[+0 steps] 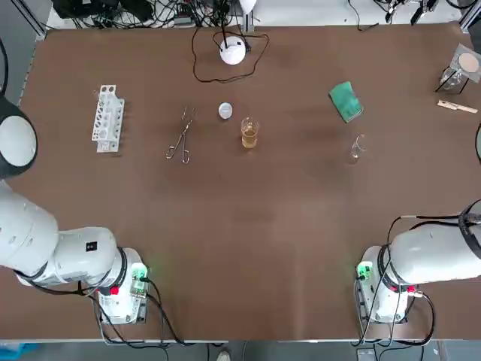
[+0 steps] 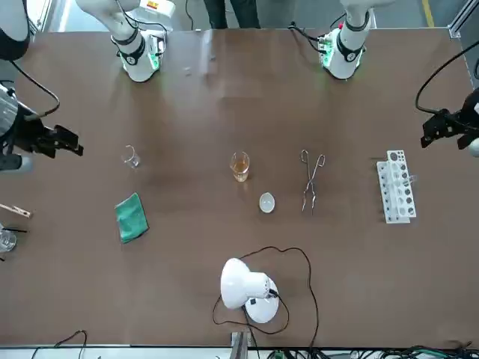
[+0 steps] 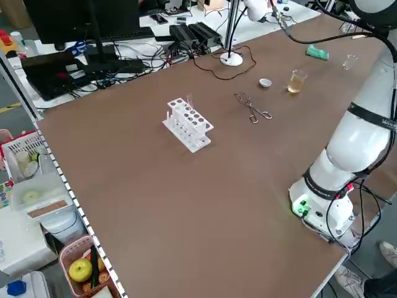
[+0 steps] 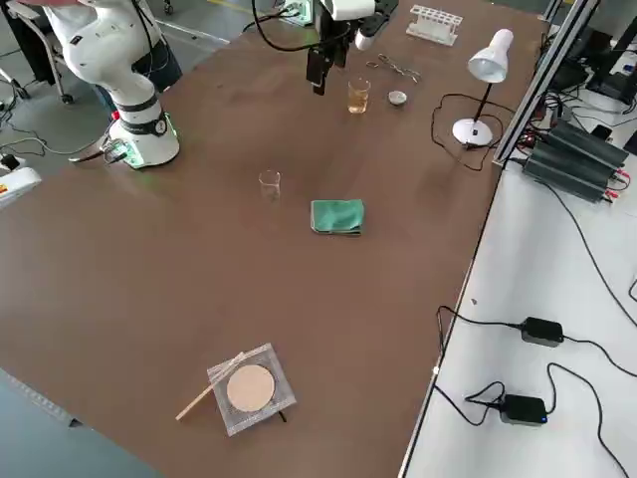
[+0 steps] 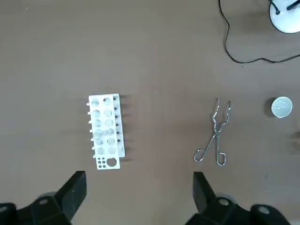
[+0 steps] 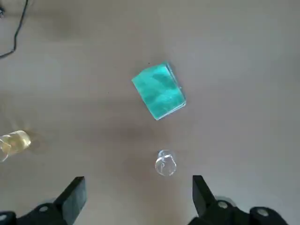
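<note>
Left end effector (image 5: pixel 139 178) is held spread, raised near tube rack (image 5: pixel 106 132), right end effector (image 6: pixel 138 180) likewise near small glass (image 6: pixel 165 163) — nothing gripped, lowering needed.

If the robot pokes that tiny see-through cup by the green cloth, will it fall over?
Probably quite easily: the tiny cup stands upright and looks empty, so it is likely light. It looks like clear glass, so it may be slippery and could break. Tipped over, its round shape might roll.
</note>
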{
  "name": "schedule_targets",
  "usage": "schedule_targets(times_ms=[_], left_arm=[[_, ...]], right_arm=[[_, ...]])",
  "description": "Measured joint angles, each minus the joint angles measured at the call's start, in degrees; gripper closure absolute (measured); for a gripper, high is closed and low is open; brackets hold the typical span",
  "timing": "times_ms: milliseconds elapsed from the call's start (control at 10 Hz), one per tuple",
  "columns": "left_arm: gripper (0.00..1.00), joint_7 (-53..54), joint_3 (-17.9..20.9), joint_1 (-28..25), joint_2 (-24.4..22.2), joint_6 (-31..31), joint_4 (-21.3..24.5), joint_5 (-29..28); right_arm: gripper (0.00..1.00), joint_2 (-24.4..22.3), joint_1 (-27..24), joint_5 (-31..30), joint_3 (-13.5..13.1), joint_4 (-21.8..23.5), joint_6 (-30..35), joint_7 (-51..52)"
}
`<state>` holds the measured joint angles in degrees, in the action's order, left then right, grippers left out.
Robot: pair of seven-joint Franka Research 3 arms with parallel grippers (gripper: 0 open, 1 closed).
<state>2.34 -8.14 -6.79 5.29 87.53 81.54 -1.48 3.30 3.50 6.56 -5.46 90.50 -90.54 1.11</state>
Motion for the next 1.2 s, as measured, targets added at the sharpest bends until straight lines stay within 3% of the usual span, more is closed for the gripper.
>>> schedule_targets(times_ms=[500, 1200], left_arm=[[0.0, -1.1, 0.2, -0.1, 0.0, 0.0, 0.0, 0.0], [0.0, -1.3, 0.3, -0.8, 0.0, 0.0, 0.0, 0.0]], right_arm=[[0.0, -0.4, -0.7, -3.0, -1.2, -6.7, 7.7, 0.1], [0.0, -2.4, -3.1, -3.1, -0.8, -4.5, 7.6, 0.9]])
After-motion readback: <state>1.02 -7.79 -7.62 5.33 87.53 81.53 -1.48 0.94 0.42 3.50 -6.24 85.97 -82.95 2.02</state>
